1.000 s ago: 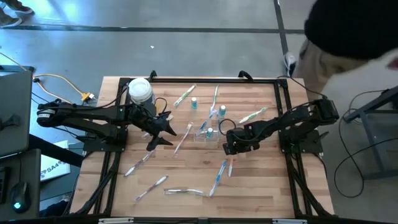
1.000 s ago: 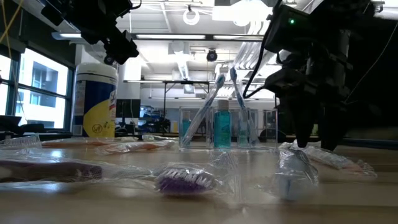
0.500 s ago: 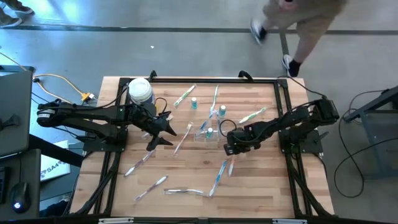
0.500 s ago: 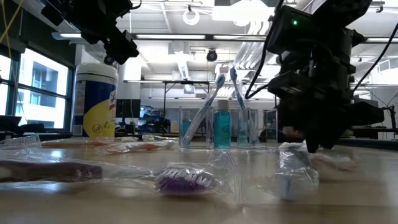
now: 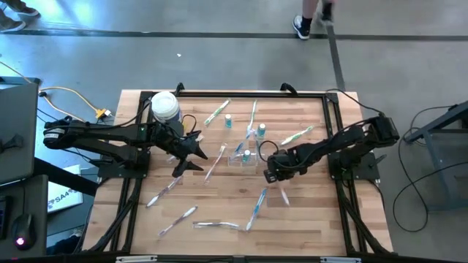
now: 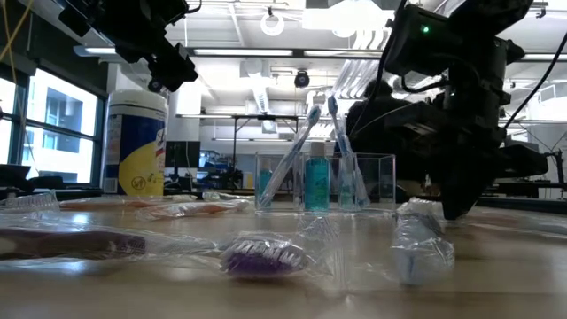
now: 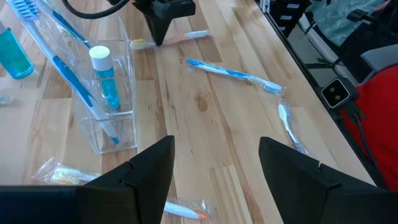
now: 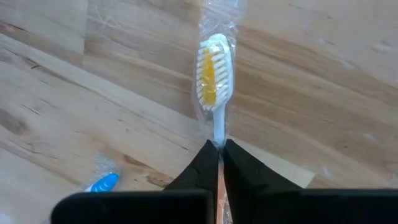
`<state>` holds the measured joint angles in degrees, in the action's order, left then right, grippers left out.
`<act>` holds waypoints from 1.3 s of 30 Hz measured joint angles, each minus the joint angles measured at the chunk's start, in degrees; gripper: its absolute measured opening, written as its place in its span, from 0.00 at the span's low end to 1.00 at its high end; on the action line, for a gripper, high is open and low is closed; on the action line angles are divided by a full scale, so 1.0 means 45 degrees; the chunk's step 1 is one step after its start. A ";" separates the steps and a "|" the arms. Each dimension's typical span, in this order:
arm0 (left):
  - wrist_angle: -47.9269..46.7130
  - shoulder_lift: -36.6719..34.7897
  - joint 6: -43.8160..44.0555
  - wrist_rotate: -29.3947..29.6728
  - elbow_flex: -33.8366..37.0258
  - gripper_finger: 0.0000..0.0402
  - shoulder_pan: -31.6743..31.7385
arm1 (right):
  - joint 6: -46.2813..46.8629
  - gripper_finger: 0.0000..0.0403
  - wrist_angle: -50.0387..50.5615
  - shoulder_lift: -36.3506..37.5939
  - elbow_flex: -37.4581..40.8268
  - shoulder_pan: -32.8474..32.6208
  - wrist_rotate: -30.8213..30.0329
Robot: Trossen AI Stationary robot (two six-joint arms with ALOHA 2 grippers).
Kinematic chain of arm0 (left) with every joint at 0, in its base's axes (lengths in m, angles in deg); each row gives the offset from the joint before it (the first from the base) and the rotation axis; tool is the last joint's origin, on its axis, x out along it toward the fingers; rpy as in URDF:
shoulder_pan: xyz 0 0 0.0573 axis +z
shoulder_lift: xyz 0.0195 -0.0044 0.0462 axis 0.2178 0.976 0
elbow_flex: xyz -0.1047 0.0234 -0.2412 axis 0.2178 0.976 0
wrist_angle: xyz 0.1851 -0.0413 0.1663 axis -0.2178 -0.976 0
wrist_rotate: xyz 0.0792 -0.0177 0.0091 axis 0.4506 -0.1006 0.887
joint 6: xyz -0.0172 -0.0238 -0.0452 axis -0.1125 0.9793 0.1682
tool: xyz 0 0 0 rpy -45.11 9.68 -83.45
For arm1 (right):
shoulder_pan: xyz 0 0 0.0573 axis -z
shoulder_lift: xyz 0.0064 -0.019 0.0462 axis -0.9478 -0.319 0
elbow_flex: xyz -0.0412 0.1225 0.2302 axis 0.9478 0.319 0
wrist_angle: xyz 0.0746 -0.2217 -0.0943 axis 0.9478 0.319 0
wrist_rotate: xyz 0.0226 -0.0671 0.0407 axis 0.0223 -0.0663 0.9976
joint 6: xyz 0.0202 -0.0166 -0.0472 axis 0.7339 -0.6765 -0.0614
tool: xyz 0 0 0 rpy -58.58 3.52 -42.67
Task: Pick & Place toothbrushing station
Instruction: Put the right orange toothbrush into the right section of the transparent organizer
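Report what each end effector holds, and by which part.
The right end effector pinches a wrapped toothbrush with yellow bristles by its handle, just below the head. The left end effector is open, holding nothing.

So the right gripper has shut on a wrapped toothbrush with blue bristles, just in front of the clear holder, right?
Not quite: the bristles are yellow, not blue. The right wrist view shows the right gripper shut on the handle of a wrapped toothbrush with a white head and yellow bristles. The rest holds: in the high view it sits just beside the clear holder.
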<state>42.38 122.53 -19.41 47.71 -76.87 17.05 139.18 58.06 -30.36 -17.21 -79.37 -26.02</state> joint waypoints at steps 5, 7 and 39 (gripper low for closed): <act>0.0001 0.0000 0.0092 -0.0005 0.0000 0.58 0.0000 | 0.0265 0.01 0.0574 0.0657 0.0042 -0.0345 -0.0482; 0.0005 0.0000 0.0113 -0.0005 0.0000 0.58 0.0000 | 0.0503 0.00 0.1056 0.1017 0.0058 -0.0491 -0.0619; 0.0729 -0.0010 0.0296 0.0777 0.0000 0.58 0.0005 | -1.0909 0.01 -0.1898 0.8313 0.0005 -0.1254 -1.0077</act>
<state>45.65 122.49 -18.08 51.21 -76.87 17.07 90.09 49.52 7.04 -17.19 -85.01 -71.36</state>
